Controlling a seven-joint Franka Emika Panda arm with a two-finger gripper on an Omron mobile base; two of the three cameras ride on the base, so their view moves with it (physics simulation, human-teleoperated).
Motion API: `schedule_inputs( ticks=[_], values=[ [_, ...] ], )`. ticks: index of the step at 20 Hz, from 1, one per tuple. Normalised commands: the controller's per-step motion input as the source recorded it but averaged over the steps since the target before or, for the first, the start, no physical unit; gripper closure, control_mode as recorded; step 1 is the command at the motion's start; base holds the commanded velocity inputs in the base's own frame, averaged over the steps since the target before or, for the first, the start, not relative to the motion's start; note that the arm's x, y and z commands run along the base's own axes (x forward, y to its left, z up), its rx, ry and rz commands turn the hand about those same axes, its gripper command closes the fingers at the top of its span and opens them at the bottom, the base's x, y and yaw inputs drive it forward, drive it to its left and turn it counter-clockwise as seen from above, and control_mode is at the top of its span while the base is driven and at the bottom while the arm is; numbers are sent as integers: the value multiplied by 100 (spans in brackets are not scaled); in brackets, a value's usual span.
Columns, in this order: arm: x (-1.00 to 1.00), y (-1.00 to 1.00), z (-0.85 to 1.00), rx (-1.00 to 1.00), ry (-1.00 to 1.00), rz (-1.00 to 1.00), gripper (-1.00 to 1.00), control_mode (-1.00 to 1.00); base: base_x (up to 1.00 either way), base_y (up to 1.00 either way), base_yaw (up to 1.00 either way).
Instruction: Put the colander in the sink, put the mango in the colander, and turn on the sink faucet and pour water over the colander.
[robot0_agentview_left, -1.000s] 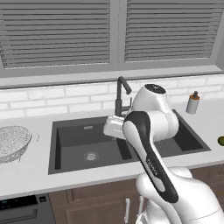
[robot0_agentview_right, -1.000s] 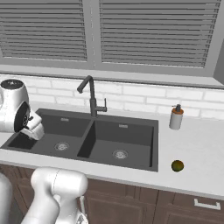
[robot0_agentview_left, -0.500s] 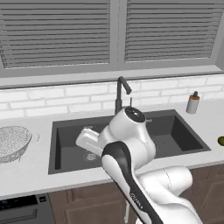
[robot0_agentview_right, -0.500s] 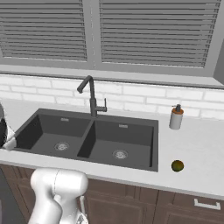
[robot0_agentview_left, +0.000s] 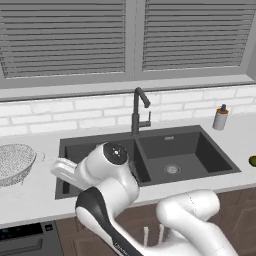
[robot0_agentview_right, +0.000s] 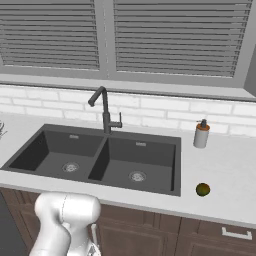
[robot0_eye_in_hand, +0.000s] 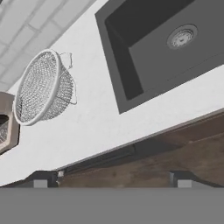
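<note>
The colander (robot0_agentview_left: 15, 162), a speckled mesh bowl, rests on the counter left of the sink (robot0_agentview_left: 192, 150). In the hand view the colander (robot0_eye_in_hand: 41, 87) lies upper left, with the sink's (robot0_eye_in_hand: 144, 65) left basin at upper right. My gripper (robot0_eye_in_hand: 112, 183) is open and holds nothing, its dark fingertips (robot0_eye_in_hand: 40, 183) wide apart above the counter's front edge. My hand (robot0_agentview_left: 62, 171) hovers over the left basin's near left corner, short of the colander. The mango (robot0_agentview_right: 202, 189) lies on the counter right of the sink. No water runs from the faucet (robot0_agentview_left: 137, 107), which stands behind the sink divider.
A beige dispenser bottle (robot0_agentview_right: 201, 134) stands at the back right of the counter. A dark appliance (robot0_agentview_left: 25, 237) sits below the counter at far left. A brown hexagonal object (robot0_eye_in_hand: 6, 127) lies beside the colander. Brown cabinet fronts (robot0_eye_in_hand: 175, 148) run under the counter edge.
My arm has swung left from above the sink's middle to the left basin's corner, toward the colander. The gripper has left the right base view. Nothing else moved.
</note>
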Motion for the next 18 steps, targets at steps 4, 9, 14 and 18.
schedule_inputs(
  ticks=[4,9,14,18],
  values=[
    [38,46,7,3,0,0,-100,-100,0,0,0],
    [62,31,5,9,0,0,-100,-100,0,0,0],
    [55,27,0,2,7,0,-100,-100,0,0,0],
    [42,35,0,0,7,0,-100,-100,0,0,0]
  ],
)
